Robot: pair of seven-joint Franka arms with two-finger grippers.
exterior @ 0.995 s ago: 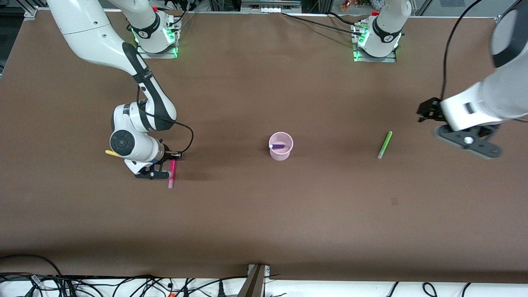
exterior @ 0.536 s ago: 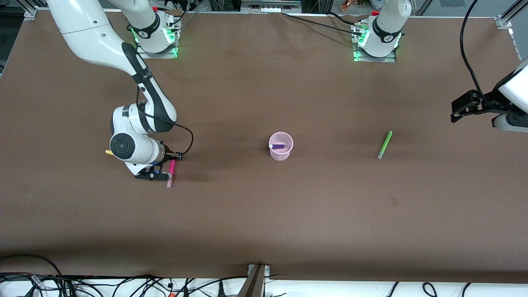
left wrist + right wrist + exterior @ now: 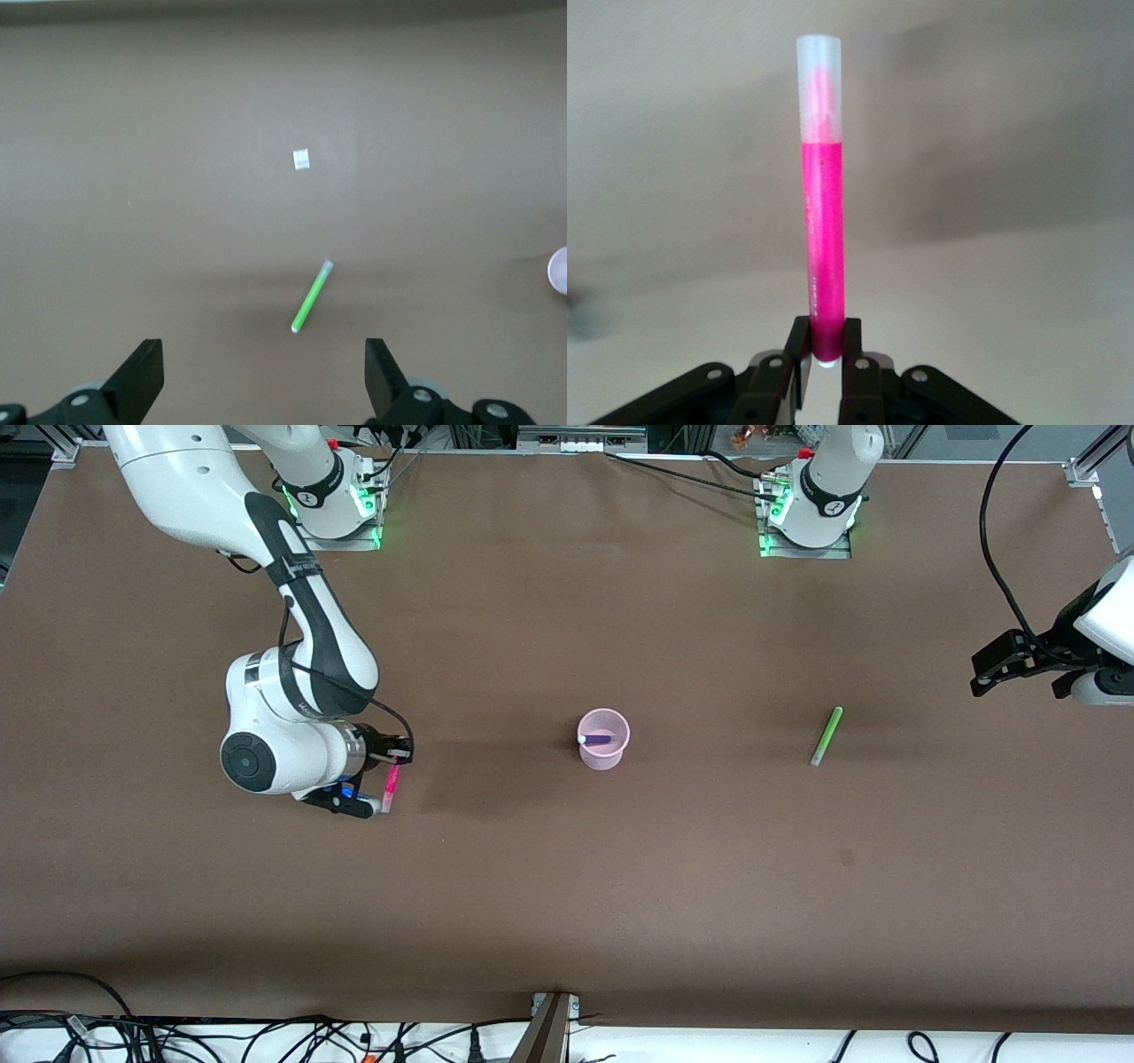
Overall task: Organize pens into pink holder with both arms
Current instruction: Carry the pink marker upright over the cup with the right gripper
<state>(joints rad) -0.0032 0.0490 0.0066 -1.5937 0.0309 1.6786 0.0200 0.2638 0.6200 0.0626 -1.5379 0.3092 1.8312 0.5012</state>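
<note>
My right gripper (image 3: 383,793) is shut on the magenta pen (image 3: 391,781) and holds it just above the table toward the right arm's end. In the right wrist view the pen (image 3: 820,239) sticks out from between the closed fingertips (image 3: 799,341), pale cap outermost. The pink holder (image 3: 603,737) stands mid-table with the purple pen (image 3: 599,739) in it. The light green pen (image 3: 827,736) lies flat toward the left arm's end. My left gripper (image 3: 1005,662) hangs open over that end; its wrist view shows the green pen (image 3: 312,297) between the spread fingers (image 3: 142,381). The yellow pen is hidden.
The brown table top (image 3: 567,886) carries a small pale mark (image 3: 301,159) near the green pen. The holder's rim shows at the edge of the left wrist view (image 3: 560,268). Cables lie along the table's front edge (image 3: 266,1036).
My right gripper has lifted the magenta pen off the table and shifted a little toward the holder, now hiding the yellow pen. My left arm has swung outward to the table's end.
</note>
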